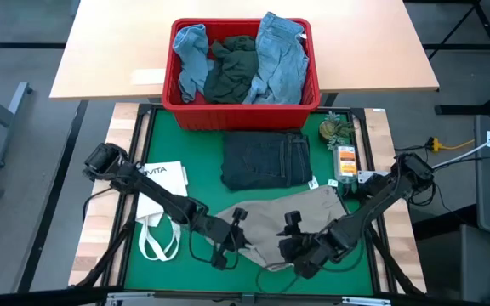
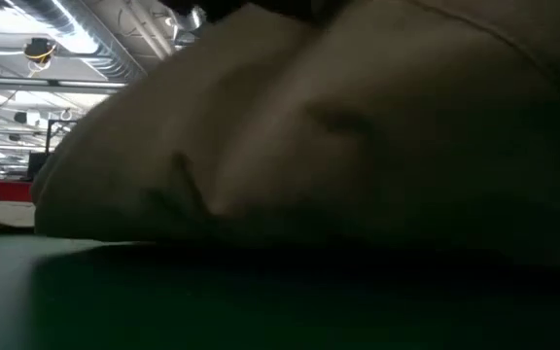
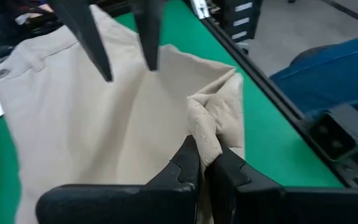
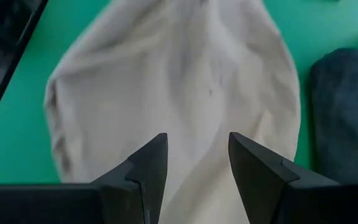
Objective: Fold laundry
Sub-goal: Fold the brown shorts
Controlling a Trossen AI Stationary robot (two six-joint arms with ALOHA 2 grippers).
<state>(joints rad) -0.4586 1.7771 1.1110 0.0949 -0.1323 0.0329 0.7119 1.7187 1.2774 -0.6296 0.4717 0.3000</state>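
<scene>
The beige piece [image 1: 287,223] lies spread on the green mat near the front edge and fills the low view [image 2: 338,136]. My left gripper [image 3: 205,163] is at its left front part, shut on a bunched bit of the cloth. My right gripper [image 4: 194,155] hangs open over the cloth's right front part, and its fingers [image 3: 98,43] also show in the left wrist view. Folded dark navy jeans [image 1: 266,160] rest flat on the mat behind the beige piece. Light blue pieces [image 1: 281,53] and a dark green-grey piece [image 1: 232,68] lie heaped in the red basket [image 1: 185,106]. My left gripper pinches a bunched fold at the beige piece's edge [image 3: 210,127] between its two fingers. It comes from the table's left, slanting down. The pinched bit stands raised and crumpled above the fingers; the rest of the piece lies on the mat.
A white tote bag [image 1: 162,200] with loop handles lies on the mat's left side. Small items, a green one [image 1: 337,129] and an orange one [image 1: 345,160], sit at the right edge. A wooden table [image 1: 109,51] stands beyond the red basket.
</scene>
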